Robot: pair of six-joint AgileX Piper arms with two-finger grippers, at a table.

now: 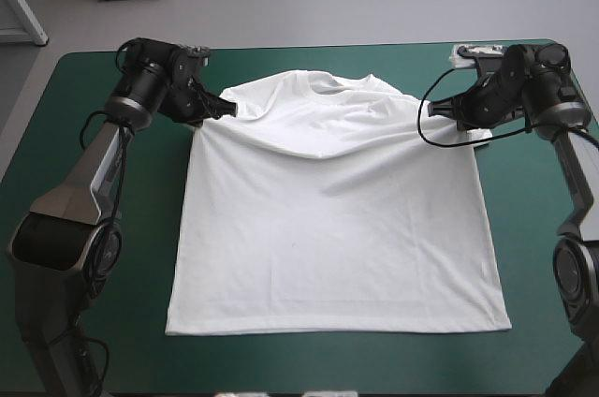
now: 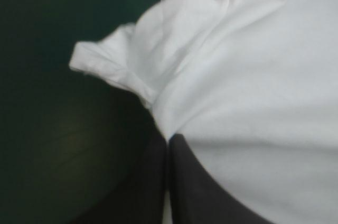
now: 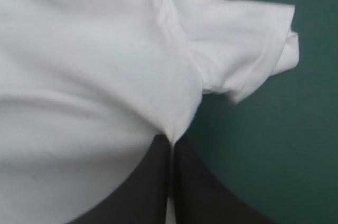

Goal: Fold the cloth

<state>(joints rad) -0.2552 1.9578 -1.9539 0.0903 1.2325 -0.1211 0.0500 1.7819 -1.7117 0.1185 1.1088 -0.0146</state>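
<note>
Partly lifted off the teal-green cover (image 1: 84,163) at frame centre, the white short-sleeved fabric T-shirt (image 1: 337,219) shows no fold yet; left gripper (image 1: 228,109) and right gripper (image 1: 432,111) each clamp a shoulder.

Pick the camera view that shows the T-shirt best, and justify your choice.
The high view: the whole T-shirt is in view, hem to collar, its upper part raised off the teal-green cover. Each wrist view shows only one sleeve and shoulder, pinched by the left gripper or right gripper.
</note>
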